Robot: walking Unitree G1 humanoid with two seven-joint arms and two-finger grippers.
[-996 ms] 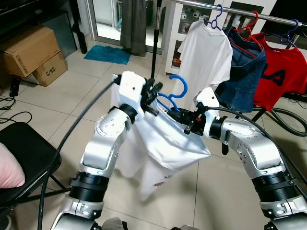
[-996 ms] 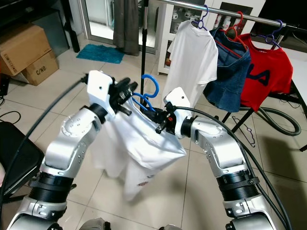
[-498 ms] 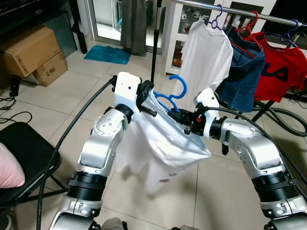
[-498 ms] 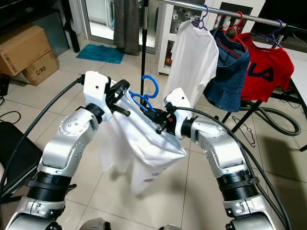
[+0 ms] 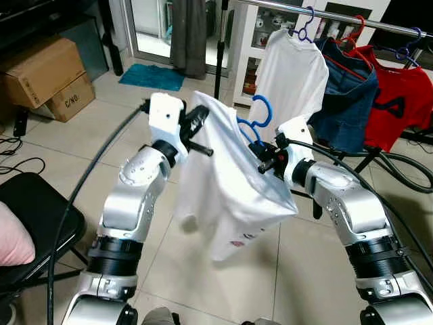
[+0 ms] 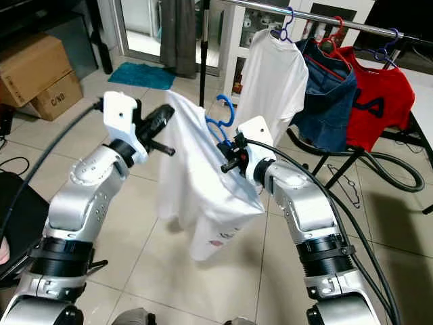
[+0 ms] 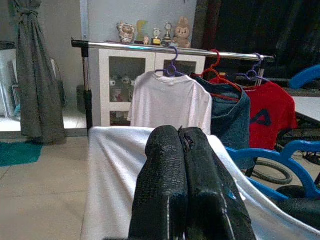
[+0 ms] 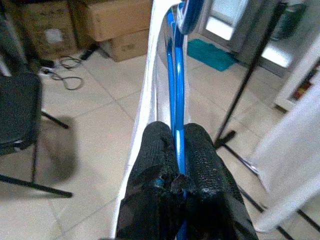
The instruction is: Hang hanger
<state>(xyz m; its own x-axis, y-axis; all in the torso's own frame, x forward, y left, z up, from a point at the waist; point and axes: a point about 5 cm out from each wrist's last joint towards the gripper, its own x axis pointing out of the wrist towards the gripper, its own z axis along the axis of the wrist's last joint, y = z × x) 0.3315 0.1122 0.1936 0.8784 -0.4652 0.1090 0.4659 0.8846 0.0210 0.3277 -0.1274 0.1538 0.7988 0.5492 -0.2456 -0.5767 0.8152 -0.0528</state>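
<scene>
The left tool (image 5: 200,116) is sitting at about 10 o'clock in the head views, its two black fingers (image 7: 185,175) pressed together with no gap, pinching one top corner of the white T-shirt (image 5: 226,176) and lifting it high. The right tool (image 5: 265,161) is sitting just right of centre, at roughly 2 o'clock from the shirt's middle; its fingers (image 8: 197,155) are closing tightly on the blue hanger (image 5: 257,116), the blue bar running straight between them in the right wrist view. The hanger's hook is standing above the right tool, and the shirt is draping over the hanger, stretched between the two tools and hanging down toward the tiled floor (image 5: 81,142). At 1 o'clock, well beyond the tools, the metal clothes rail (image 5: 338,19) is carrying a white shirt (image 5: 292,74), a denim garment (image 5: 345,101) and a red shirt (image 5: 402,101) on their own hangers.
</scene>
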